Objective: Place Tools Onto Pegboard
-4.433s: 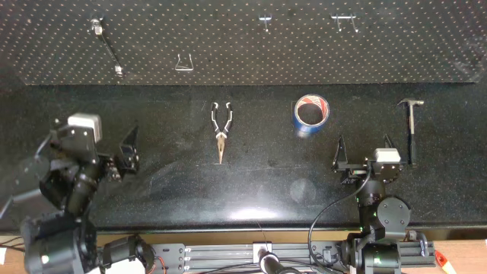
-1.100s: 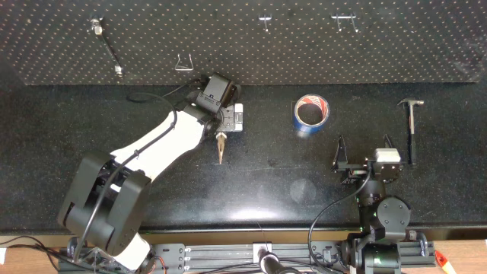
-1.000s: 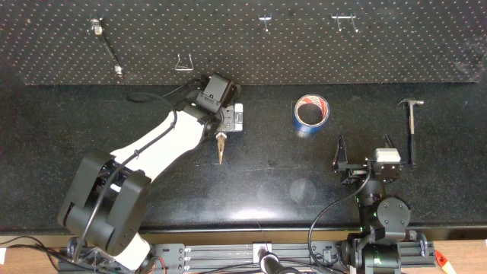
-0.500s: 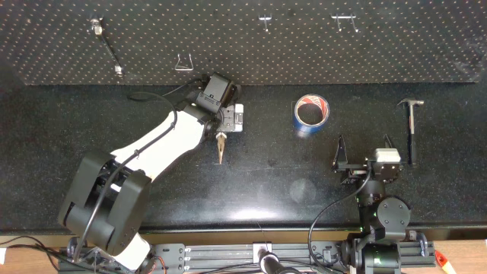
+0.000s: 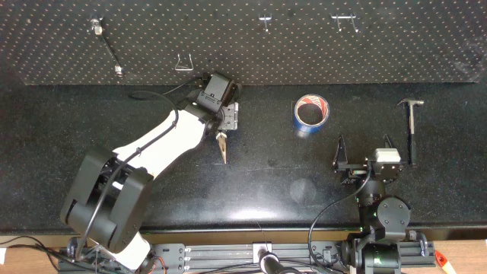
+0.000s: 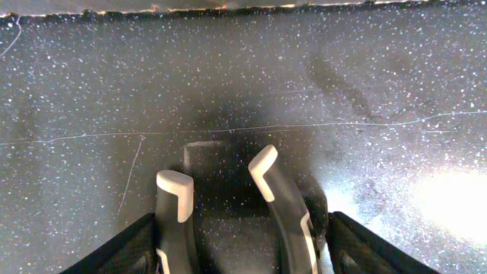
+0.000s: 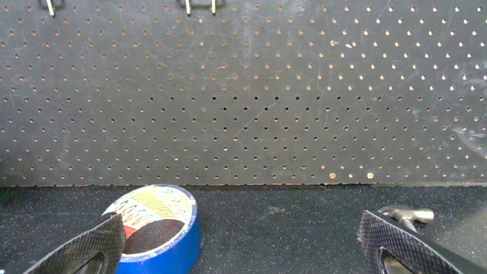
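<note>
A dark speckled tabletop [image 5: 266, 183] fills the middle and lower frame, with a bright glare patch near bottom centre. 3 things lie on it: pliers [image 5: 222, 146] left of centre, nose toward the bottom edge; a blue tape roll [image 5: 304, 129] right of centre, lying flat; a hammer [image 5: 412, 133] at far right, head toward the top

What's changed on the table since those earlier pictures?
The left arm swung out from its resting spot to the pliers, and the left tool now sits over their handles; the pliers' tip has nudged slightly rightward. Whether they are gripped, I cannot tell. The right tool, tape roll and hammer stayed put.
</note>
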Motion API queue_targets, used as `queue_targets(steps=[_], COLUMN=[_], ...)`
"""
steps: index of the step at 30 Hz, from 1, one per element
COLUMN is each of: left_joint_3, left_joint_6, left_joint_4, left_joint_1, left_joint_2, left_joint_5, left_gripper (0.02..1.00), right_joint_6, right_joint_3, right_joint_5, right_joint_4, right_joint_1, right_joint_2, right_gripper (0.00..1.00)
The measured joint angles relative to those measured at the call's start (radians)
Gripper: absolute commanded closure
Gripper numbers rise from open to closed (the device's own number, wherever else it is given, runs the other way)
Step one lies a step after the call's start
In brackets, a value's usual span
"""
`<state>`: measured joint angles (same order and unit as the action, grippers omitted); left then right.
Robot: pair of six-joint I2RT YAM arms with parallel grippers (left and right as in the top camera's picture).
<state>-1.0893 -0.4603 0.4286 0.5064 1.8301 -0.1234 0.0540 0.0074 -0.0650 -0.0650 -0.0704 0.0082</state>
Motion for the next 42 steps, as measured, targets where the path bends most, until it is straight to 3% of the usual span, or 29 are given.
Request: queue_targets(steps=[18,26,34,42], left_joint_3=[-0.008,-0.015,-0.016,-0.017], left_joint_6=[-0.062,-0.095,-0.098,-0.099], left_joint_4=[0.008,0.031,0.032,0.034], left_joint_1=[0.000,0.000,0.000,-0.002], left_joint_2=[0.005,0.005,0.005,0.005], left_joint_5=[0.001,0.004,0.008,0.011], left_gripper=[0.325,0.474,0.476,0.542], right_joint_6=[0.000,0.000,0.000,0.000], right_joint_3=[0.000,0.000,0.000,0.000], right_joint_5=[0.000,0.000,0.000,0.000], right_joint_4=[0.000,0.000,0.000,0.000], right_joint_1=[0.000,0.000,0.000,0.000], right_joint_2=[0.000,0.000,0.000,0.000], right_gripper=[0.001,0.001,0.001,0.001])
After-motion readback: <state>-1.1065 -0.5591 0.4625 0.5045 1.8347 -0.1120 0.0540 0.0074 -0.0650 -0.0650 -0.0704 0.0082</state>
